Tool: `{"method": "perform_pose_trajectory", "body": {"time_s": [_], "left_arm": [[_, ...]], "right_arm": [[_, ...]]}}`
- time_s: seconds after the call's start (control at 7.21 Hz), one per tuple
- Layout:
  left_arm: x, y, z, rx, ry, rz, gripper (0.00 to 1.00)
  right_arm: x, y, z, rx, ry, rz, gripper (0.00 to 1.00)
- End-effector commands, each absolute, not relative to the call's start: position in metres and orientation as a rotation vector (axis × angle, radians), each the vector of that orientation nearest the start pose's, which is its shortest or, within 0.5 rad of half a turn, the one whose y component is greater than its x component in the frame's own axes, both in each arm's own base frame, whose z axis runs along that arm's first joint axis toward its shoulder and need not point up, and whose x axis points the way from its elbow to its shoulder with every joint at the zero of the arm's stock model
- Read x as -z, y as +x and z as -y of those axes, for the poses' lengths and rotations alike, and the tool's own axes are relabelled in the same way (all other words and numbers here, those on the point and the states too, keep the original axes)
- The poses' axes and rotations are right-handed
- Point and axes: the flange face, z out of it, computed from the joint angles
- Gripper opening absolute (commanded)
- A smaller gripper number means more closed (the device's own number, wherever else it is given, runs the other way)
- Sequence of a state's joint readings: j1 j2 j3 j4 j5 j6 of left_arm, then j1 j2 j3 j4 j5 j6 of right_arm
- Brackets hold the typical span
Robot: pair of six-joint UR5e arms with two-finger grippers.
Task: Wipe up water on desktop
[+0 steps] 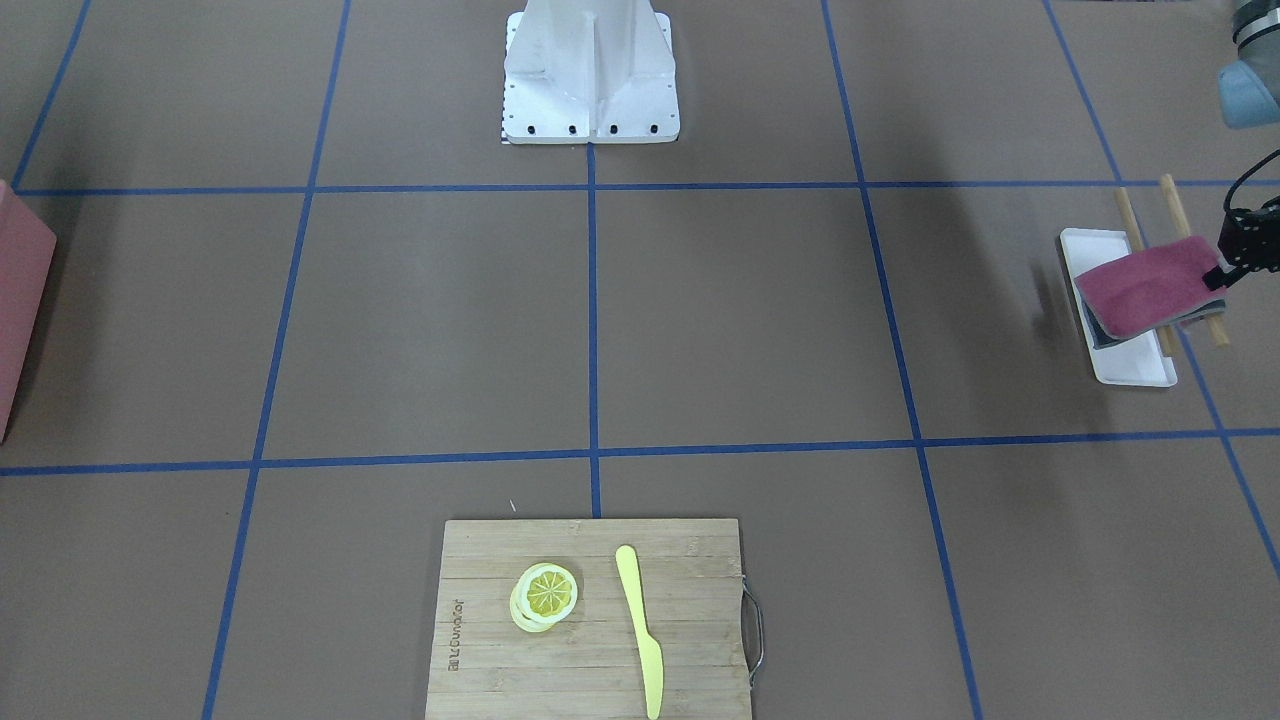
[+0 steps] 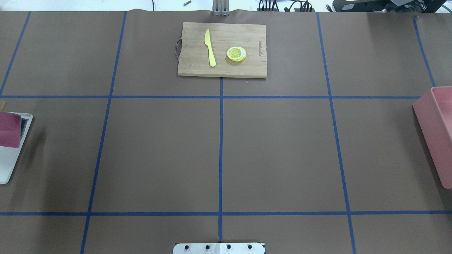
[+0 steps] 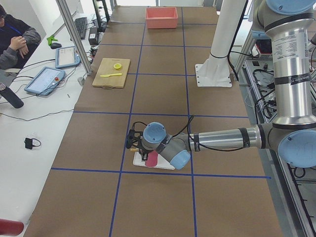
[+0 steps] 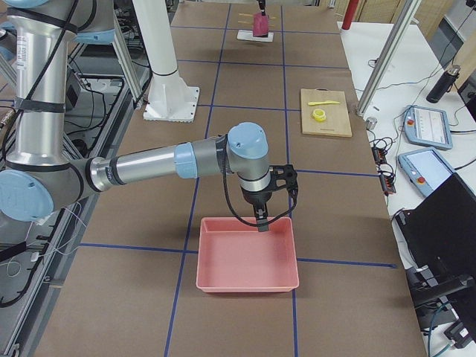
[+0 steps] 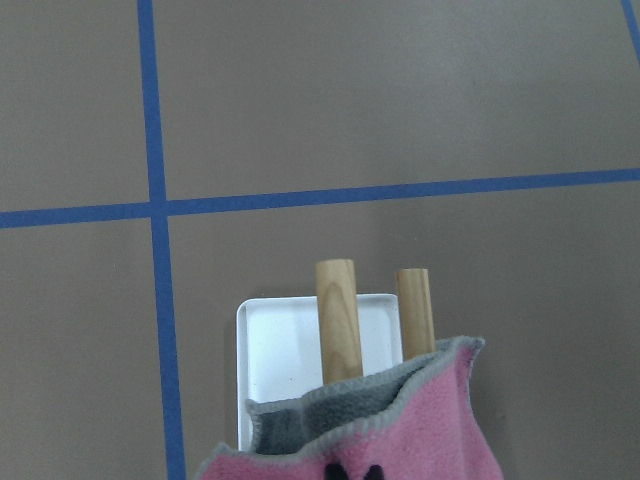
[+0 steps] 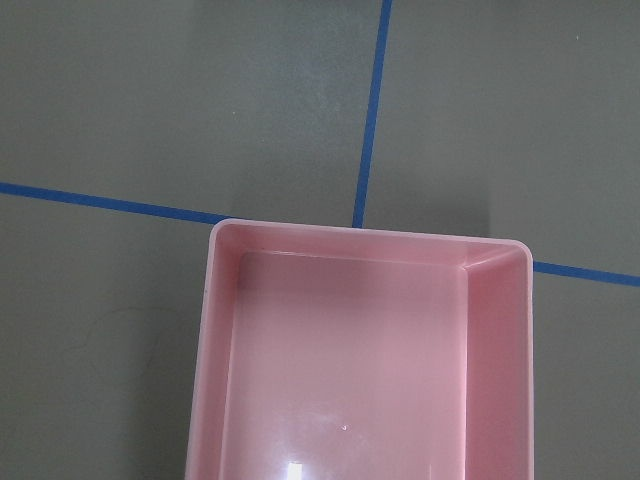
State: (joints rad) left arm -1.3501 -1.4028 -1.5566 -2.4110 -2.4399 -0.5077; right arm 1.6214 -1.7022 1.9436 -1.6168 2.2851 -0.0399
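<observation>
The brown desktop with blue tape lines shows no water that I can make out. My left gripper is shut on a pink cloth and holds it just above a white tray at the table's left end. The left wrist view shows the pink cloth with its grey underside showing and two wooden sticks on the tray. My right gripper hangs over a pink bin. It shows only in the exterior right view, so I cannot tell whether it is open or shut.
A bamboo cutting board with lemon slices and a yellow knife lies at the far middle edge. The pink bin stands at the right end. The robot's white base is at the near middle.
</observation>
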Motion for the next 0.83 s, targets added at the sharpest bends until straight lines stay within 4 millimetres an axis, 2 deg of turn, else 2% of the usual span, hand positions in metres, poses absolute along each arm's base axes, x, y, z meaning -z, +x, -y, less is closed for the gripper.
{"method": "perform_pose_trajectory", "body": {"time_s": [0.0, 0.42, 0.56, 0.69], "left_arm": [[-0.635, 0.038, 0.437, -0.028, 0.281, -1.009, 0.0], [-0.629, 0.028, 0.444, -0.012, 0.294, -1.019, 0.0], [-0.618, 0.013, 0.45, 0.003, 0.302, -1.058, 0.0], [-0.601, -0.001, 0.467, 0.028, 0.304, -1.09, 0.0]], "right_arm": [[-0.544, 0.09, 0.434, 0.06, 0.22, 0.703, 1.0], [-0.545, 0.09, 0.434, 0.059, 0.218, 0.703, 1.0], [-0.545, 0.09, 0.434, 0.059, 0.218, 0.703, 1.0], [-0.541, 0.09, 0.434, 0.063, 0.227, 0.703, 1.0]]}}
